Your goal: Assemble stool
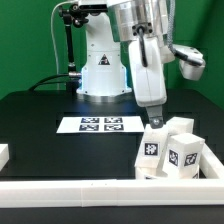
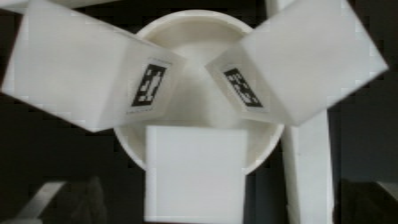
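Note:
The stool's round seat disc (image 2: 199,40) lies on the black table with three chunky white legs on it, splayed outward in the wrist view: one leg (image 2: 71,65), a second (image 2: 306,55), and a third (image 2: 196,170) nearest the camera. Two show black-and-white tags. In the exterior view the legs (image 1: 150,150) (image 1: 186,155) (image 1: 180,126) cluster at the front right and hide the seat. My gripper (image 1: 153,116) hangs at the cluster's left leg. In the wrist view it (image 2: 205,208) looks open, its dark fingers either side of the nearest leg and apart from it.
The marker board (image 1: 100,124) lies mid-table in front of the robot base. The long white border rail (image 1: 90,190) runs along the front edge, close to the stool parts; it also shows in the wrist view (image 2: 306,175). A white piece (image 1: 4,155) sits at the exterior view's left edge.

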Robot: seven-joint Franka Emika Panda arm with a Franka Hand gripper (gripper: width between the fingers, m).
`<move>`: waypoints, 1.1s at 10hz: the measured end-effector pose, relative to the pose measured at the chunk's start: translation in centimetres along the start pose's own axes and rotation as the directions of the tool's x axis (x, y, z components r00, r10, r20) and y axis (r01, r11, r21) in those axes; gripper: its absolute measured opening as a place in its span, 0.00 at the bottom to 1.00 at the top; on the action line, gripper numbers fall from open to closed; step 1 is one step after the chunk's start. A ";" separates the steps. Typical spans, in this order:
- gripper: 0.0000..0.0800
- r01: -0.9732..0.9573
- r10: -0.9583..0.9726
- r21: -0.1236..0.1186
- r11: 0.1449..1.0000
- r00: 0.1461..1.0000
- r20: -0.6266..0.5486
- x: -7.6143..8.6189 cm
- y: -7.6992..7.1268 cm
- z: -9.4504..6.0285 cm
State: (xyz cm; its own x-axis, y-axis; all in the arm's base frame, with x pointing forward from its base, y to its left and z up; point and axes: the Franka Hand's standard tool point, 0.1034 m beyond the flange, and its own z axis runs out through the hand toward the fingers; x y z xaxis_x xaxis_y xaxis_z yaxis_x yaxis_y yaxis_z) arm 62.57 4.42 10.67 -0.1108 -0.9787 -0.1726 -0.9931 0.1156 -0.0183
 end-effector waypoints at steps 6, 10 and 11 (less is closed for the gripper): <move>0.81 0.662 -0.667 -0.077 0.745 0.743 -0.063 -0.5 0.0 -0.4; 0.81 0.839 -0.844 -0.092 0.536 0.535 -0.040 -0.3 -0.1 -0.4; 0.81 0.876 -0.881 -0.095 0.474 0.473 -0.033 -0.2 -0.1 -0.4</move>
State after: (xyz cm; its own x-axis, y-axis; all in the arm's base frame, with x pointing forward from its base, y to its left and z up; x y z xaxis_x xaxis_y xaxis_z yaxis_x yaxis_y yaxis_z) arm 62.64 4.56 11.08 0.8209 -0.5702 -0.0328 -0.5710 -0.8183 -0.0666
